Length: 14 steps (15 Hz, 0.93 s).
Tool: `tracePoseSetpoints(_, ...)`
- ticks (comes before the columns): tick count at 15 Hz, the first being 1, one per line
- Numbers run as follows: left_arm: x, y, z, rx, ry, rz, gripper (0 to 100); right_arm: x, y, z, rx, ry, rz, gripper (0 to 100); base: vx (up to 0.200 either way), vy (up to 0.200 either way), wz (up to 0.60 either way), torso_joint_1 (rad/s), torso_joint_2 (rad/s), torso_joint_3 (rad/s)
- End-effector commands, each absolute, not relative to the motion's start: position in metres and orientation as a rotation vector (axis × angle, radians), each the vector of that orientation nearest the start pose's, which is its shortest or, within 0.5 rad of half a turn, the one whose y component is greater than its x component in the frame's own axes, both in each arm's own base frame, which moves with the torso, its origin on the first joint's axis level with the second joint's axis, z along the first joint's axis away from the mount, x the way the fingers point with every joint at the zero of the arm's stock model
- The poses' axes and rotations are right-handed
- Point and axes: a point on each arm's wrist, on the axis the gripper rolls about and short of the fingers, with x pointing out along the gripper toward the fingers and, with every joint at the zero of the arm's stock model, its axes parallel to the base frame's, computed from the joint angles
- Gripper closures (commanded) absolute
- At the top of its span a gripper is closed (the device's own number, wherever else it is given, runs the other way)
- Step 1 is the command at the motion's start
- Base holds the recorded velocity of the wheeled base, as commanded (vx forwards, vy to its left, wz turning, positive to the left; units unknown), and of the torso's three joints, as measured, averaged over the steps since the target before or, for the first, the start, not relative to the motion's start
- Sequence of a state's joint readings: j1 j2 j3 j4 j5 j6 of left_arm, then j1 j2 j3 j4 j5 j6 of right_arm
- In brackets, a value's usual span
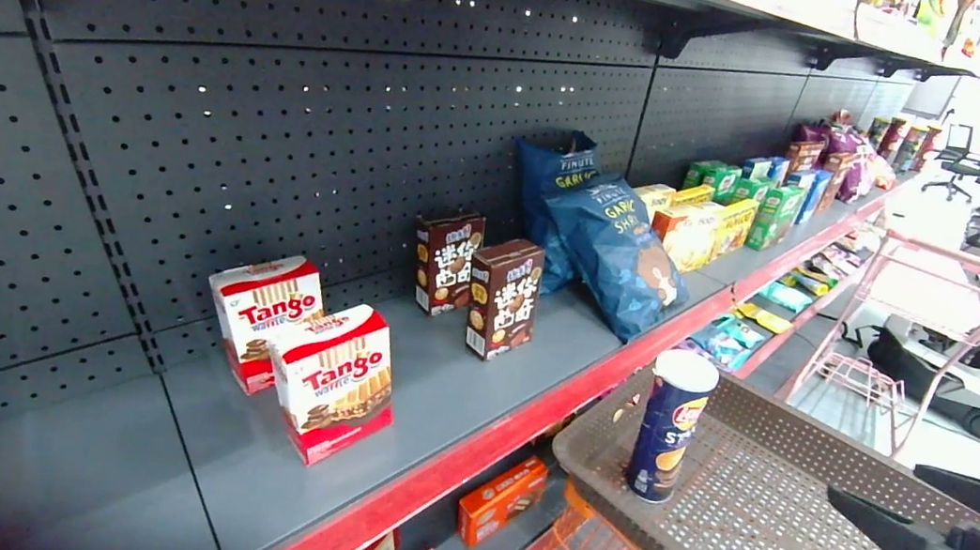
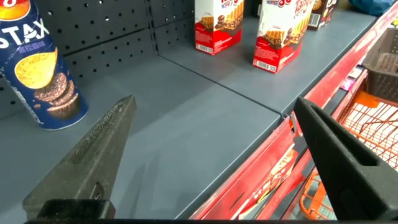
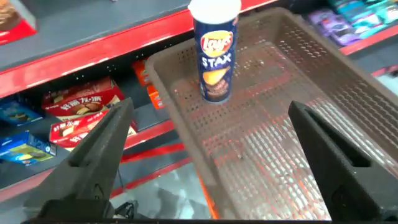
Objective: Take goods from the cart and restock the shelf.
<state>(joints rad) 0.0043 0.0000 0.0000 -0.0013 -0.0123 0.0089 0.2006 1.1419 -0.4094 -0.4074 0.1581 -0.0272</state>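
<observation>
The right gripper (image 3: 211, 109) hung over the cart tray (image 1: 796, 542), jaws spread wide with nothing between them. The left gripper (image 2: 214, 104) was likewise spread and empty, over the bare left part of the shelf (image 1: 457, 384). The can (image 1: 667, 426) to restock stood upright in the tray's left corner, beside the shelf's red lip (image 1: 466, 454), apart from both grippers. Risks, as I judged them: the can was tall and narrow on a small base, so a finger arriving off-centre or too high would likely tip it, and once down it would roll across the tray. Its wall looked smooth, glossy and round; a light squeeze might let it slip or twist, while a hard one could dent the tube. Carried low, it could catch the tray wall or the lip. A second can (image 2: 40, 68) stood at the shelf's far left, with wafer boxes (image 1: 334, 382) to its right; careless placement could knock either. Tray: brown, perforated, apparently rigid plastic. Shelf: flat matte grey metal with a perforated back panel (image 1: 284, 115). Boxes: glossy card, square-edged.
</observation>
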Motion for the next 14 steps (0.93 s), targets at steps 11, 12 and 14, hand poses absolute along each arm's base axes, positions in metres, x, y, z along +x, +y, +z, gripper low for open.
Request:
tracePoseSetpoints(11,-0.023,0.000,0.076,0.009,-0.002,-0.008,0,0.303,0.077,0.083,-0.035,0.359,0.435,0,0.000,0.000,0.00,0.000,0.00,0.000)
tracePoseSetpoints(12,-0.023,0.000,0.076,0.009,-0.002,-0.008,0,0.320,0.080,0.076,-0.036,0.341,0.432,0,0.000,0.000,0.00,0.000,0.00,0.000)
tracePoseSetpoints(14,-0.023,0.000,0.076,0.009,-0.002,-0.008,0,0.340,0.086,0.066,-0.034,0.337,0.438,0,0.000,0.000,0.00,0.000,0.00,0.000)
